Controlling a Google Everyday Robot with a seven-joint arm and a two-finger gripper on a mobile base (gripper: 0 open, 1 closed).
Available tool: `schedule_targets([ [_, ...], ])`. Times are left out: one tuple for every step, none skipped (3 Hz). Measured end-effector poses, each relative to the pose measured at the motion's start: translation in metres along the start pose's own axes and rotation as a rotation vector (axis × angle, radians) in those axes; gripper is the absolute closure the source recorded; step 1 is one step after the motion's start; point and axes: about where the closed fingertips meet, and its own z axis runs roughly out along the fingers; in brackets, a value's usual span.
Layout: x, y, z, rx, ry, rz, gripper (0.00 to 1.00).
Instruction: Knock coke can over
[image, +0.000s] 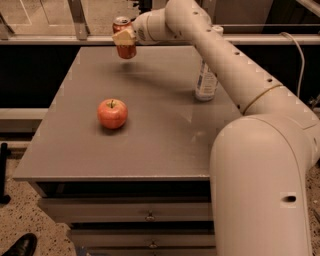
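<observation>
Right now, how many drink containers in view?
2. Can at the table's far edge, by the gripper; bottle on the right, partly behind the arm, which may hide more.

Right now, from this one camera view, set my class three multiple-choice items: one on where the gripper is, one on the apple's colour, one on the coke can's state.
1. Where over the table is the gripper?
A) near edge
B) far edge, at the coke can
C) middle

2. What colour is the apple?
A) red-orange
B) green
C) yellow

3. How is the coke can?
A) lying on its side
B) crushed flat
C) roughly upright

Answers: 1 B, the arm stretches across to the can at the far edge. 2 A, its skin shows red-orange. 3 C, its silver top points upward.
</observation>
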Motion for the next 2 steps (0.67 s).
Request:
schedule_targets([
  [-0.01,0.009,-0.029,-0.081,0.026,-0.099,1.0],
  [-0.009,0.029,-0.052,-0.178,0.11,-0.23,1.0],
])
